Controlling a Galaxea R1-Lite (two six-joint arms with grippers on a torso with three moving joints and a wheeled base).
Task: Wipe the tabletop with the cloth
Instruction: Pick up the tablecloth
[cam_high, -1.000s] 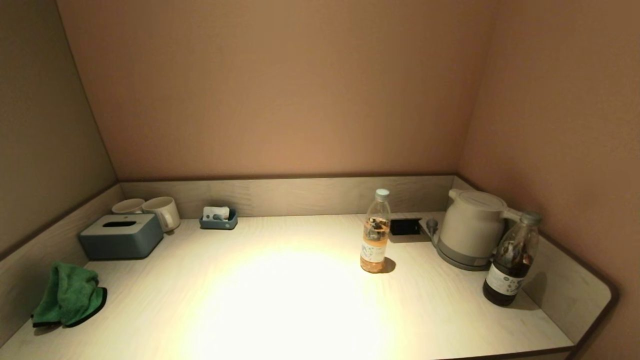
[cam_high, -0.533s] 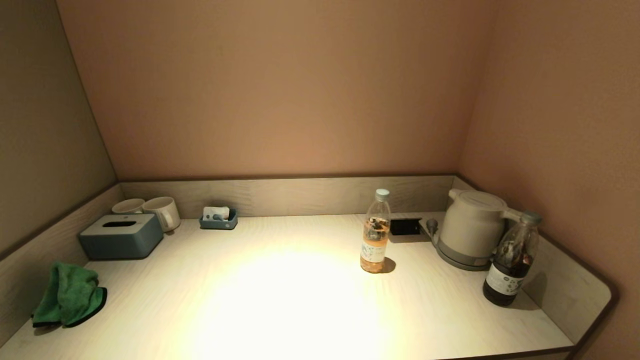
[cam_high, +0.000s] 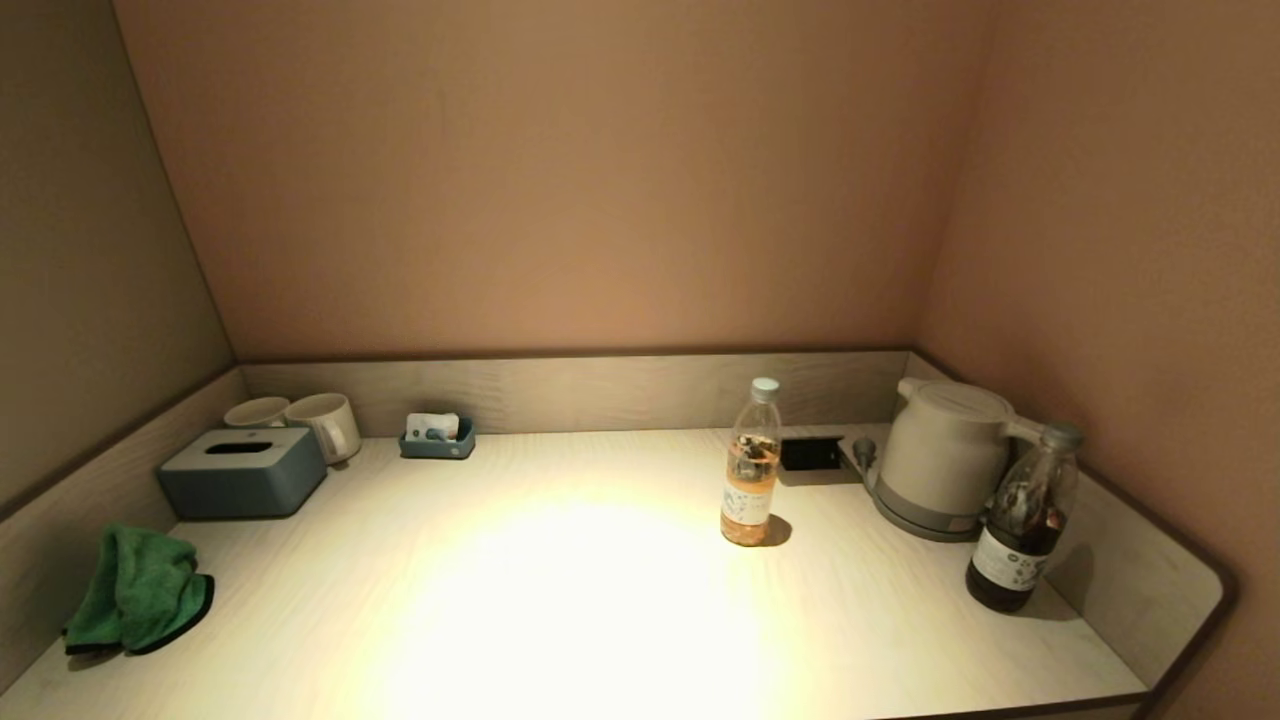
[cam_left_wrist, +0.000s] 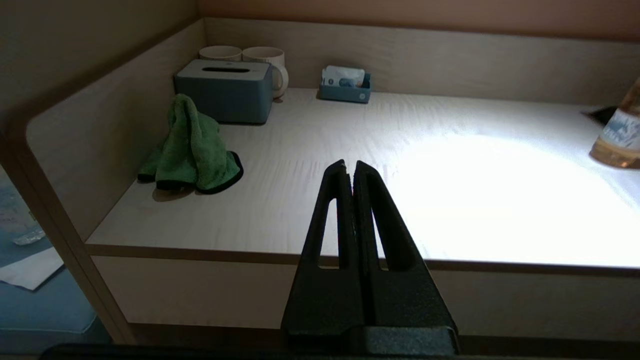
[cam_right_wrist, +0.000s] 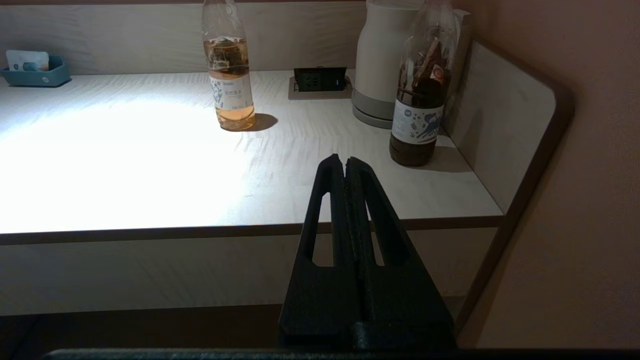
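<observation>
A crumpled green cloth with a dark edge lies at the near left of the pale wooden tabletop, against the left side wall. It also shows in the left wrist view. My left gripper is shut and empty, held back in front of the table's near edge, to the right of the cloth. My right gripper is shut and empty, also in front of the near edge, at the right side. Neither gripper shows in the head view.
A grey tissue box, two white mugs and a small blue tray stand at the back left. A tea bottle, a white kettle, a dark bottle and a socket stand at the right.
</observation>
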